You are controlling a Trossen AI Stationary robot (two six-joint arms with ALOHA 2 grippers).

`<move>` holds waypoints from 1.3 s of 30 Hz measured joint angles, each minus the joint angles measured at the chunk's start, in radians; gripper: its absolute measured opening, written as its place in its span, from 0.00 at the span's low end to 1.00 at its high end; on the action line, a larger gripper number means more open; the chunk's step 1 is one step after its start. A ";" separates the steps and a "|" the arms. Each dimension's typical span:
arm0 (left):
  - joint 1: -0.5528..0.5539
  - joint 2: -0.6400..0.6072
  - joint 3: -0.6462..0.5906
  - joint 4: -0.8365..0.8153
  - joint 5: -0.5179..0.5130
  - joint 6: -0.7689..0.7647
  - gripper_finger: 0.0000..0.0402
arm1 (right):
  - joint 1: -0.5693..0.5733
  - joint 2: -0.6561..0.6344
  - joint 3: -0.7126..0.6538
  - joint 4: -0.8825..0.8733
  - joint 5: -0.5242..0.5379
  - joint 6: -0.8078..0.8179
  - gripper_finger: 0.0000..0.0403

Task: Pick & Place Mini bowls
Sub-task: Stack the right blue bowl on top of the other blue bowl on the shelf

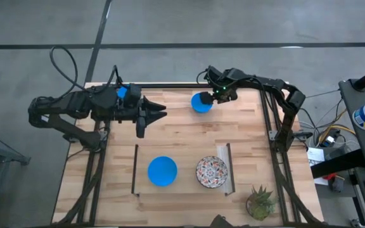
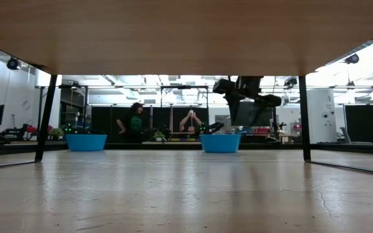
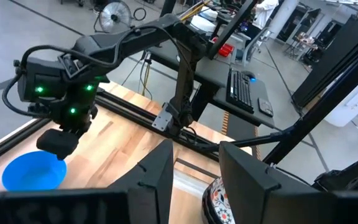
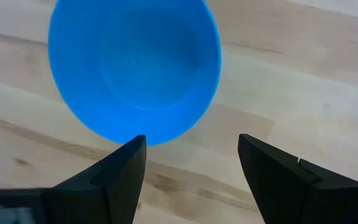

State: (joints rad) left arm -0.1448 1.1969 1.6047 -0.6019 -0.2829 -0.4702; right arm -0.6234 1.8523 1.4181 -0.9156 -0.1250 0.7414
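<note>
A bright blue mini bowl (image 1: 200, 103) stands on its base on the far part of the table, also seen in the right wrist view (image 4: 135, 68) and the low view (image 2: 220, 143). My right gripper (image 1: 214, 97) (image 4: 191, 149) hovers open just above this bowl's right rim, fingers pointing down. A second blue bowl (image 1: 122, 92) (image 2: 86, 142) sits under my left arm. A third blue bowl (image 1: 162, 171) and a red-and-dark floral bowl (image 1: 211, 172) (image 3: 219, 200) rest near the front. My left gripper (image 1: 160, 114) (image 3: 194, 168) waits open, pointing right.
Two dark upright rails (image 1: 135, 170) (image 1: 229, 166) flank the blue and floral bowls at the front. A small green plant (image 1: 260, 202) stands at the near right corner. Bare wood (image 1: 182, 130) lies between the arms. People show in the room beyond the table (image 2: 135, 122).
</note>
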 joint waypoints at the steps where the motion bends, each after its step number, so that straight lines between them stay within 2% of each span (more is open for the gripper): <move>1: 0.000 0.000 0.000 0.001 0.000 0.000 0.30 | -0.001 0.000 -0.006 0.007 -0.006 0.008 0.62; 13: 0.000 0.000 0.000 0.005 0.000 0.002 0.30 | -0.002 0.000 -0.082 0.130 -0.010 0.087 0.61; 29: 0.000 0.000 0.000 0.003 0.000 0.016 0.30 | -0.025 0.024 -0.132 0.181 -0.029 0.124 0.53; 34: 0.000 0.000 0.000 0.002 0.000 0.017 0.30 | -0.025 0.041 -0.132 0.205 -0.043 0.120 0.49; 39: 0.000 0.000 0.000 -0.002 0.000 0.018 0.30 | -0.025 0.051 -0.132 0.206 -0.044 0.096 0.41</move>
State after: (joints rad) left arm -0.1444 1.1969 1.6043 -0.6035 -0.2832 -0.4526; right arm -0.6483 1.9035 1.2861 -0.7098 -0.1692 0.8371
